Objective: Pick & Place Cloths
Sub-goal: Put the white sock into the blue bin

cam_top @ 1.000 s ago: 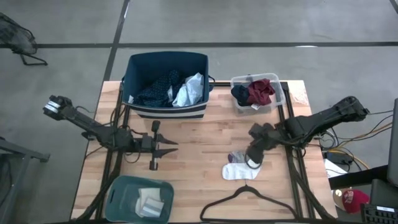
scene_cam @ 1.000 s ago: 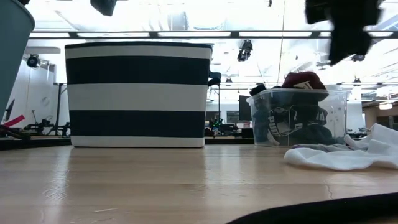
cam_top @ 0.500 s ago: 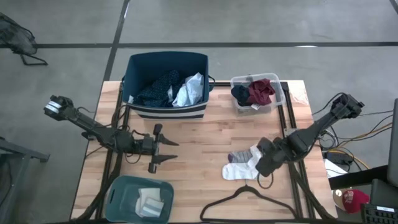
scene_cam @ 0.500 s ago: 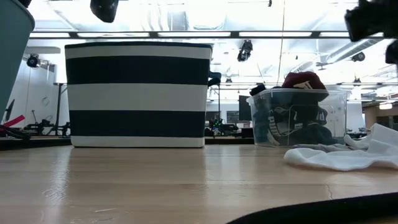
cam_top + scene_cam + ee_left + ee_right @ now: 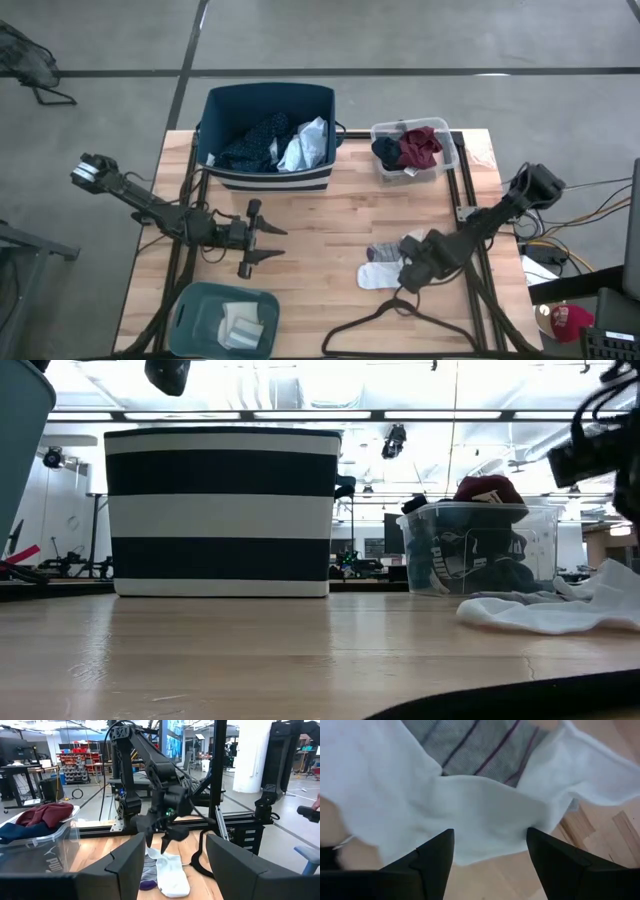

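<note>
While the left gripper (image 5: 268,243) waits mid-table with fingers spread wide, the right gripper (image 5: 403,283) hangs just over the white sock (image 5: 383,272) near the hanger (image 5: 400,318), its fingers (image 5: 431,861) open and empty.

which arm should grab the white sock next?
Right. The right gripper hangs directly over the white sock, jaws open around it in the wrist view. The left gripper waits open mid-table, well away from the sock.

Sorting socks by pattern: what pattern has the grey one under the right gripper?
Grey sock: thin dark purplish stripes, clearest in the right wrist view.
</note>
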Tool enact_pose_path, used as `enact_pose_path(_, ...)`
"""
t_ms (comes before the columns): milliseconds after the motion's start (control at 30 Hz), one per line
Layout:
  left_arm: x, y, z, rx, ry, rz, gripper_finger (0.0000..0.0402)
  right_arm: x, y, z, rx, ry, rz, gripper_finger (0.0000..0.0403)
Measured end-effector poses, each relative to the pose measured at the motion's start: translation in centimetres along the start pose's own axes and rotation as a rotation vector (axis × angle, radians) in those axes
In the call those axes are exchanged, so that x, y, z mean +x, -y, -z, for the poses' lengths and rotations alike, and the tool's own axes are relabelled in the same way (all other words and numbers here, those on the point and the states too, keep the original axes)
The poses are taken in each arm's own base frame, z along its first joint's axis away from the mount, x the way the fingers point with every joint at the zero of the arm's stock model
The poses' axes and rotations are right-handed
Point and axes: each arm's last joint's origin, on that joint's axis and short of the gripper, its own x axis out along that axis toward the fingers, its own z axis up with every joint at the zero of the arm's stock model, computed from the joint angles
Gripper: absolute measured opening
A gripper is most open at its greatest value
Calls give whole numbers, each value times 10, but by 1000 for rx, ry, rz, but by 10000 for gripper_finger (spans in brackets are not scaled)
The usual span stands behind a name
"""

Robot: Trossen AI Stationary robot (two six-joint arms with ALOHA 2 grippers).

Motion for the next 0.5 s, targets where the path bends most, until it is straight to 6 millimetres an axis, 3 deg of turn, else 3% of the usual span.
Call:
enact_pose_path(300,0,0,1,2,-11,1,216,28,-13,0,-82,-13,76,188)
enact_pose_path(500,0,0,2,6,-14,4,216,22,-21,-4,-159,15,43,102)
